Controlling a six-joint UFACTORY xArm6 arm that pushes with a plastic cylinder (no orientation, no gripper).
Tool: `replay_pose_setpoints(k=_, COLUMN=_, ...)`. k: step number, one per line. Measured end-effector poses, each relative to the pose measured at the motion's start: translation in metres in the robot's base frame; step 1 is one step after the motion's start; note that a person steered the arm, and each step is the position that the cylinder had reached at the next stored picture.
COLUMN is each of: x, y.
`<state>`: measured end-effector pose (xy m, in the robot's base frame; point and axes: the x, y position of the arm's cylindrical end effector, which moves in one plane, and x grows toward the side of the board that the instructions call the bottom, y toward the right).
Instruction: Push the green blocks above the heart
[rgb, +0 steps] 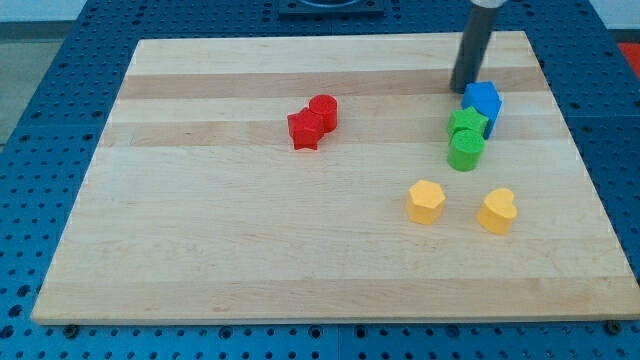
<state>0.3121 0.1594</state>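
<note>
Two green blocks sit touching at the view's right: a star-shaped one (468, 123) and a round cylinder (465, 151) just below it. A blue block (483, 103) touches the green star at its upper right. A yellow heart (497, 210) lies below them near the right edge, and a yellow hexagon (426, 201) lies to its left. My tip (462, 88) rests on the board just above and left of the blue block, close to it, above the green star.
A red star (305, 129) and a red cylinder (323, 111) sit touching near the board's middle top. The wooden board (200, 220) lies on a blue perforated table; its right edge is near the blue block and the heart.
</note>
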Motion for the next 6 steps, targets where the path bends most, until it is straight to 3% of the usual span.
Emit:
replay_pose_setpoints(k=1, x=0.006, y=-0.045)
replay_pose_setpoints(k=2, x=0.049, y=-0.055)
replay_pose_setpoints(k=5, x=0.041, y=-0.022)
replay_pose_setpoints(k=6, x=0.057, y=-0.017)
